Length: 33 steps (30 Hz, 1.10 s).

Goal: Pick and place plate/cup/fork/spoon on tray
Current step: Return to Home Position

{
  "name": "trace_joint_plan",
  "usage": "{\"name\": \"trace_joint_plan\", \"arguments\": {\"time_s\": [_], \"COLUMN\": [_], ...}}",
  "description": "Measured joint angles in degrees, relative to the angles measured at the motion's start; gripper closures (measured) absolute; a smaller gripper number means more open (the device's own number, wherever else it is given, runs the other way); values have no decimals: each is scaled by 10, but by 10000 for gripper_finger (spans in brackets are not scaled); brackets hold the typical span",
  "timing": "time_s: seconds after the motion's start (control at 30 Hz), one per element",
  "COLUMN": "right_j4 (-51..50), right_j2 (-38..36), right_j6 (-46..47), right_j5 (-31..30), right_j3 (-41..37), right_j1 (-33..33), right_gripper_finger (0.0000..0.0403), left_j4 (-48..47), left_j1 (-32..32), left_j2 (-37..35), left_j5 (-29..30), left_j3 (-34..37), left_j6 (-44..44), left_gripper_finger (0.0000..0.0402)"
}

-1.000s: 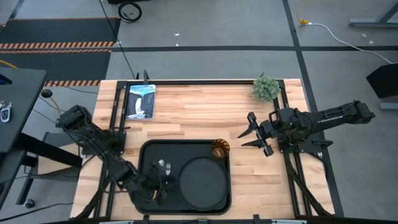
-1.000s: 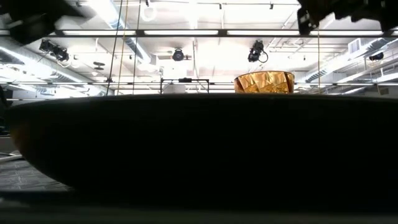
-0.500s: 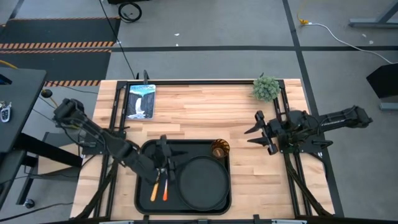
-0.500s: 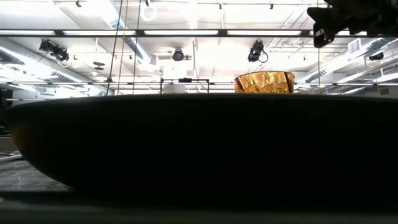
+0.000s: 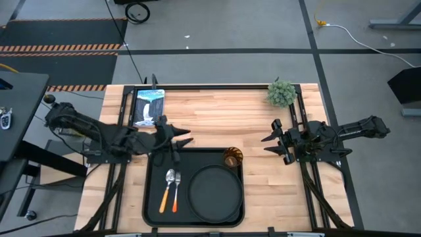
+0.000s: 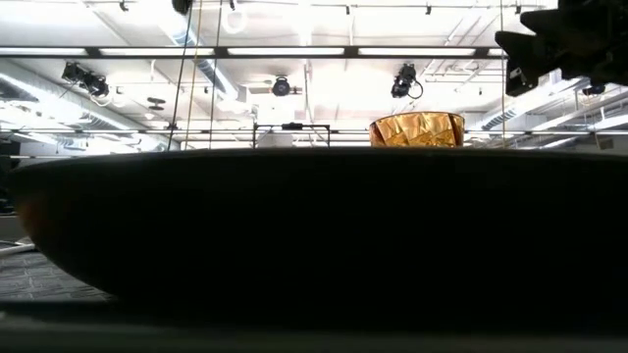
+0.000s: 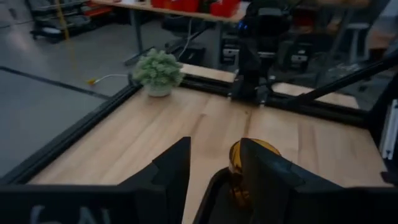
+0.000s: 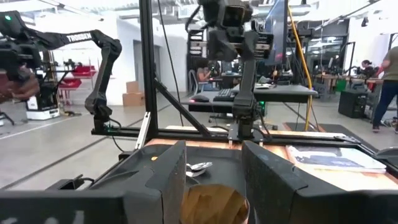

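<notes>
High view: a light wooden bench (image 5: 217,112) carries a large black rectangular tray (image 5: 152,172) near its front edge. Inside the tray, a round black plate (image 5: 214,195) lies on the right side; at its left lie a spoon (image 5: 166,189) with a yellowish-orange handle and a fork (image 5: 176,191) with a redder handle, side by side and nearly parallel, silver heads pointing toward the far edge. A small amber cup (image 5: 232,157) stands in the tray's far right corner, just beyond the plate. The left tool (image 5: 179,136) hovers just past the tray's far left corner, its fingers spread apart and holding nothing. The right tool (image 5: 269,139) hangs above the bare bench to the right of the tray, fingers also apart and empty. A small green potted plant (image 5: 281,93) sits at the far right of the bench, and a picture card (image 5: 149,106) showing a waterfall lies at the far left. In the low view the tray's dark wall fills the foreground, with the cup's rim above it.
</notes>
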State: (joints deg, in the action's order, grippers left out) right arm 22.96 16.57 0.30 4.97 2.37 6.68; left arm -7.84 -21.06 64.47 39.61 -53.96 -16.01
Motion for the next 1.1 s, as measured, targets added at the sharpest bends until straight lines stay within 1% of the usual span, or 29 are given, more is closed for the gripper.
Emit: {"name": "trace_joint_plan", "arguments": {"time_s": [0.1, 0.23, 0.33, 0.43, 0.63, 0.73, 0.83, 0.97, 1.1], "right_j4": [18, 12, 20, 19, 18, 18, 18, 18, 18], "right_j2": [-7, -8, -8, -8, -7, -7, -7, -7, -7], "right_j6": [2, 14, 12, 13, 12, 11, 11, 11, 11], "right_j5": [0, -1, -13, -38, -39, -39, -39, -39, -39], "right_j3": [-20, -20, -20, -20, -20, -20, -20, -19, -19], "right_j1": [0, -1, -1, -1, -1, -1, -1, -1, -1], "right_gripper_finger": [240, 240, 240, 240, 240, 240, 240, 240, 240], "left_j4": [65, 155, 173, 180, 180, 179, 180, 183, 195], "left_j1": [24, 56, 86, 122, 193, 215, 223, 212, 194], "left_j2": [-5, -5, -24, -66, -185, -245, -292, -334, -362], "left_j5": [-44, -96, -126, -144, -192, -193, -186, -164, -119], "left_j3": [55, 124, 164, 198, 277, 321, 360, 416, 468], "left_j6": [16, 17, 31, 38, 53, 55, 54, 50, 62], "left_gripper_finger": [264, 277, 290, 305, 338, 352, 366, 384, 396]}}
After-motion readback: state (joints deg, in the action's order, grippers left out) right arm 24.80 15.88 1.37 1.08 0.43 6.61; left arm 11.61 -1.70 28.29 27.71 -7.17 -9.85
